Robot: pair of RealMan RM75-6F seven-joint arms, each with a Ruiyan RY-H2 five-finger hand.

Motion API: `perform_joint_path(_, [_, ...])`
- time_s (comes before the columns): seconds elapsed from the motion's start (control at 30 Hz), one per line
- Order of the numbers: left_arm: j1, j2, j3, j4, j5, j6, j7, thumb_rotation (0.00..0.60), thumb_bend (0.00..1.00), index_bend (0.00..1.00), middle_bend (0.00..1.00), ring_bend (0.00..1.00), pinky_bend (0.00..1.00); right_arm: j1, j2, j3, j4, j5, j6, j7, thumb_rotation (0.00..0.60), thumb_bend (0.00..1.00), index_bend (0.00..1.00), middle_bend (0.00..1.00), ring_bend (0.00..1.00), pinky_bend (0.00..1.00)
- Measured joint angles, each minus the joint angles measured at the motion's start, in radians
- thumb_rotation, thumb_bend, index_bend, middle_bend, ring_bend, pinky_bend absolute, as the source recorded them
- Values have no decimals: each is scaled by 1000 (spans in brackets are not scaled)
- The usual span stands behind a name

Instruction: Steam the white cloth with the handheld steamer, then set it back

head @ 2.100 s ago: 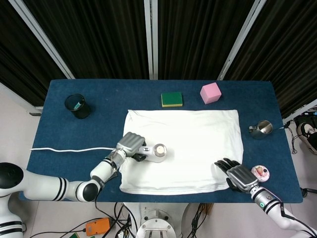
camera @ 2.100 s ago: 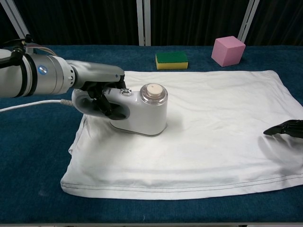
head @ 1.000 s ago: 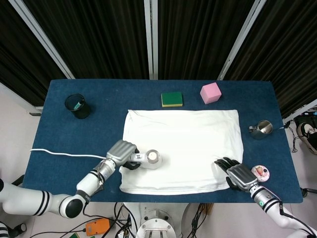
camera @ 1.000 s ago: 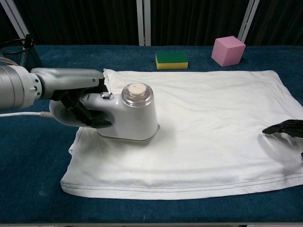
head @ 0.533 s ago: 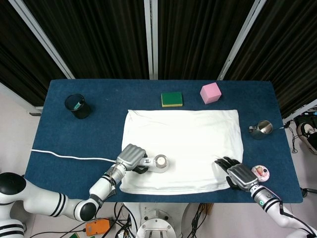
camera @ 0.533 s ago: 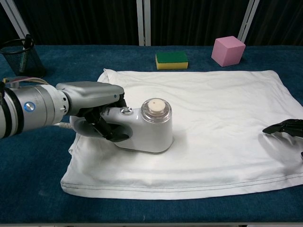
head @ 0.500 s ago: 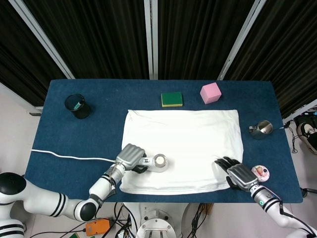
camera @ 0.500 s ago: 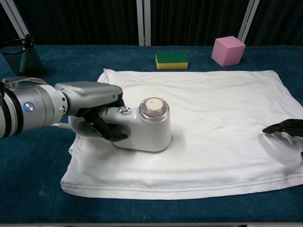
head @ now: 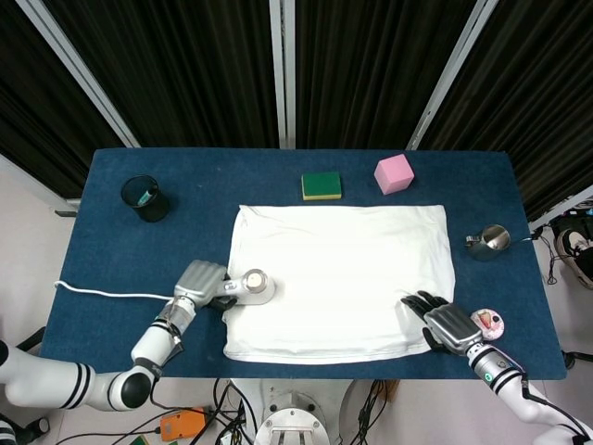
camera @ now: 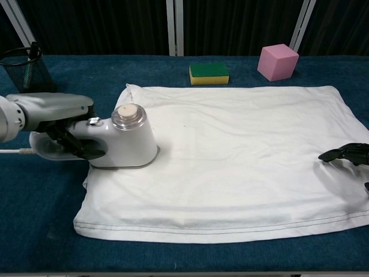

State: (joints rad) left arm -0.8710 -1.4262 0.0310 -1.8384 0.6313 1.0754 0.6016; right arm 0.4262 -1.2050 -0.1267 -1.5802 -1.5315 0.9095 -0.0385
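Note:
The white cloth point(head: 343, 278) point(camera: 242, 156) lies flat in the middle of the blue table. My left hand point(head: 199, 283) point(camera: 57, 118) grips the handle of the white handheld steamer point(head: 252, 286) point(camera: 124, 141), which stands on the cloth's left edge with its round cap up. A white cord point(head: 111, 294) trails left from it. My right hand point(head: 447, 324) point(camera: 349, 154) rests palm down on the cloth's near right corner, fingers spread, holding nothing.
A green and yellow sponge point(head: 321, 185) point(camera: 209, 73) and a pink cube point(head: 394, 173) point(camera: 278, 62) sit behind the cloth. A black mesh cup point(head: 145, 197) point(camera: 22, 69) is far left. A metal cup point(head: 488, 242) and a small pink item point(head: 488, 323) lie at the right.
My left hand has slid the steamer leftward, from well inside the cloth to its left edge. The right hand has stayed in place.

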Motion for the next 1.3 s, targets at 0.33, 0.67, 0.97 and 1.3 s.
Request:
perform_joint_path(0.33, [45,70,-32,-63,87,-2,-95,447,508,820,877,742,655,3,-2,-1,-2,0,0,-4,600,859,78,147,94,214])
perform_joint_path(0.67, [-28,-50,-70,-67,85,-12,43,445,508,820,877,741,654,-2,1,-3,-2,10,2,-2,600,859,78,147,94,213])
perform_joint_path(0.97, [-85,-130,-75,-34,-37,11,171,447,508,820,877,741,655,2,-6,-1,11,10,-2,10,600,858,78,147,94,214])
perform_joint_path(1.3, [-51,-79,-53,-6,-70,38,145,446,510,820,877,741,655,10,-11,6,21,10,-5,15,600,858,78,147,94,213])
